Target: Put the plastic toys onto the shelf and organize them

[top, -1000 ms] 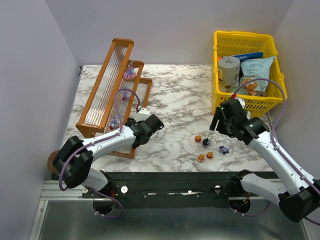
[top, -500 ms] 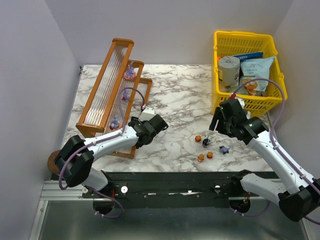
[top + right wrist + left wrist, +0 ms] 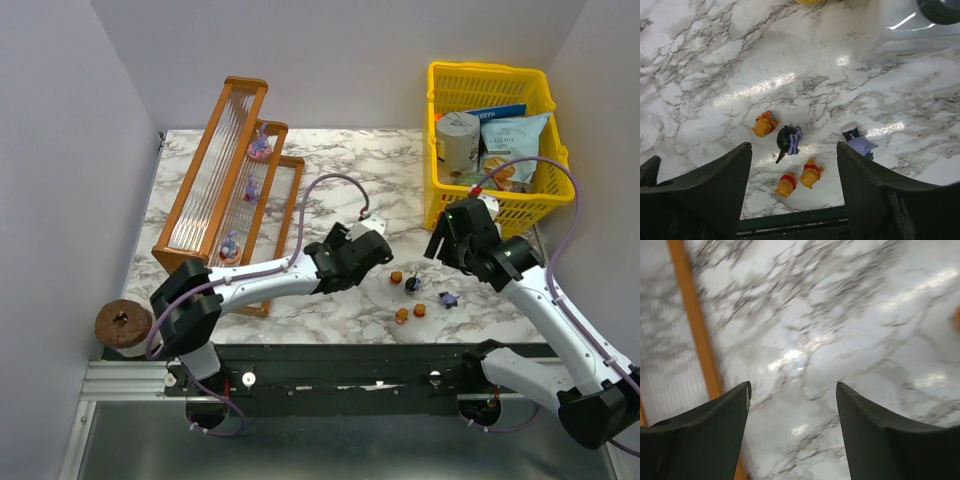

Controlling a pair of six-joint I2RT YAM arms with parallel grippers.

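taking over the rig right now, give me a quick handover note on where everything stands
Left gripper: open, empty, over bare marble between the shelf and the loose toys.
Right gripper: open, empty, above the loose toys.
Done: three figurines sit on the shelf.
Left to do: five loose toys on the table: three orange ones, a dark one and a purple one. None is gripped yet.

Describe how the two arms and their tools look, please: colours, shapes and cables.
Both the left arm and the right arm have white shells on the links and black joints. A thin purple cable loops beside each arm. The left tool and the right tool each have two dark, matte, wedge-shaped fingers.
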